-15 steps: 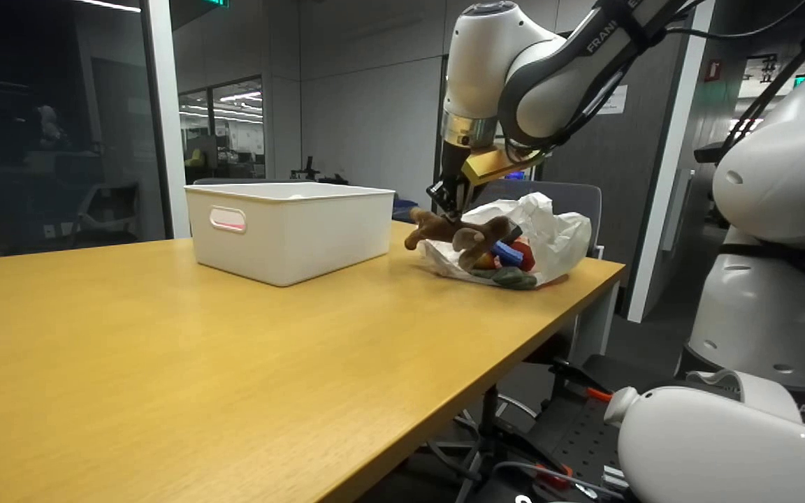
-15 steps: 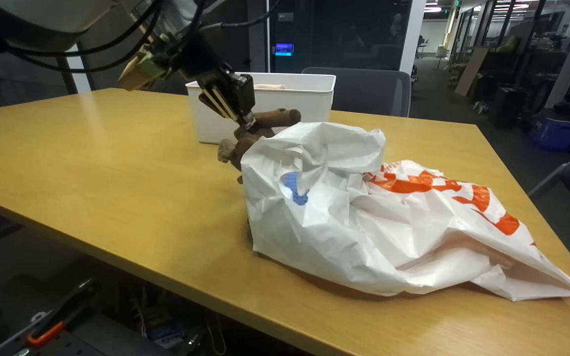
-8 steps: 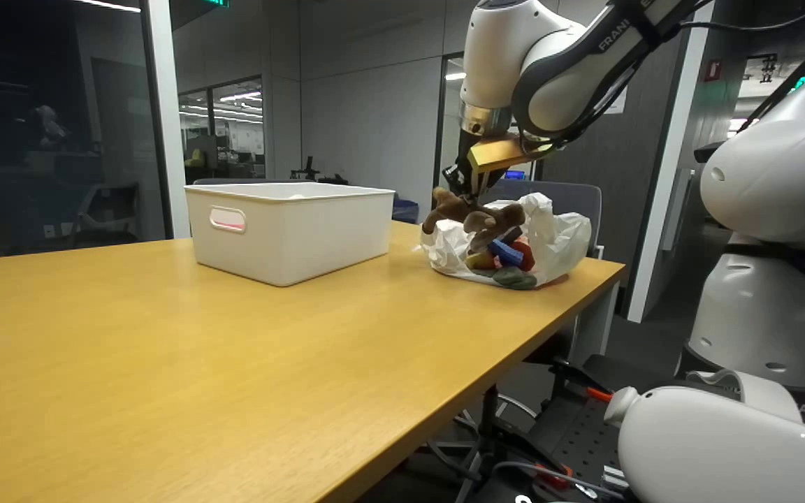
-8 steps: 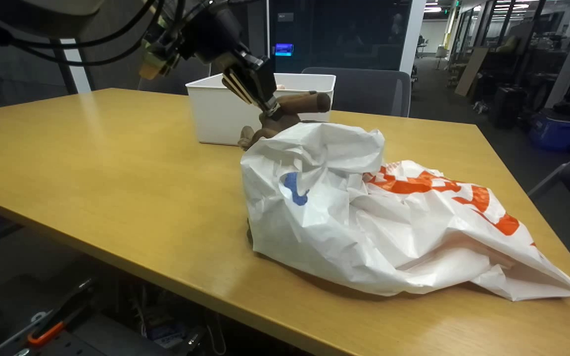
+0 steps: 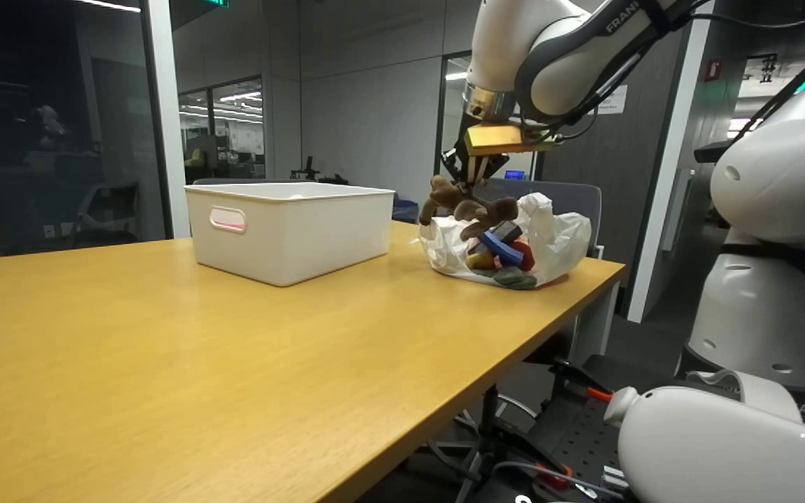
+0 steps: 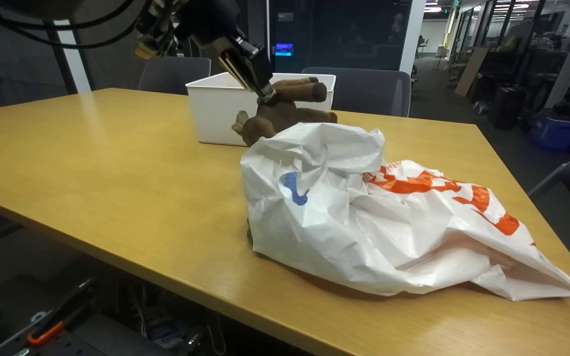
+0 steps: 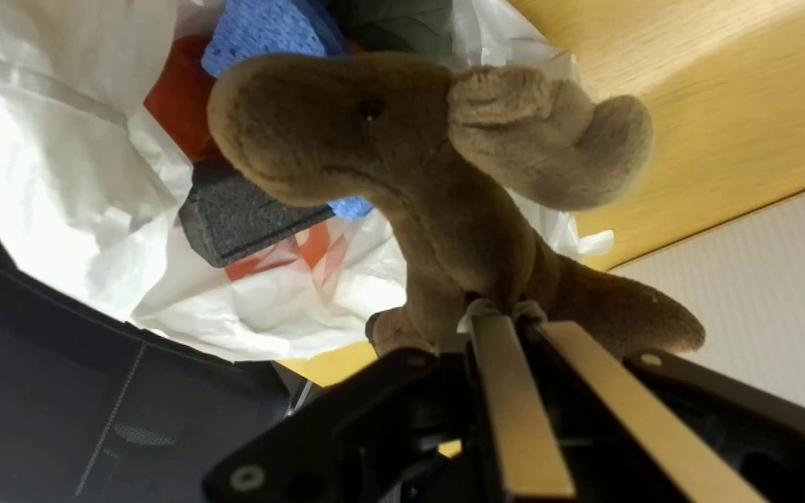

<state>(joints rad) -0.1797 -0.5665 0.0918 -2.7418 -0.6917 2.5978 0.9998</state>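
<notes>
- Pinching a brown plush moose [image 7: 444, 216] by its body in the claw [image 7: 502, 312], with jaws drawn nearly together on the fabric, at lower centre of the wrist view.
- Showing the muzzle [image 7: 263, 129] at upper left of centre in that view and a paler antler [image 7: 560, 147] at upper right.
- Suspending the moose [image 5: 453, 199] right of centre in an exterior view, over the mouth of a crumpled white bag [image 5: 560, 234].
- Revealing in the bag, across the upper left and top of the wrist view, a blue speckled sponge [image 7: 270, 28], a dark grey block [image 7: 242, 216], a red item [image 7: 182, 98] and a dark green item [image 7: 406, 28], with the last two too covered to identify.
- Spreading the bag [image 6: 359, 222] from the centre toward the right edge of an exterior view, printed in orange and blue.
- Resting the bag and a white bin [image 5: 332, 230] on a yellow wooden table [image 5: 235, 349], with the bin left of centre in an exterior view.
- Showing beyond the table a grey mesh chair [image 6: 376, 91], upper right of centre in an exterior view, before dark glass [image 6: 334, 29].
</notes>
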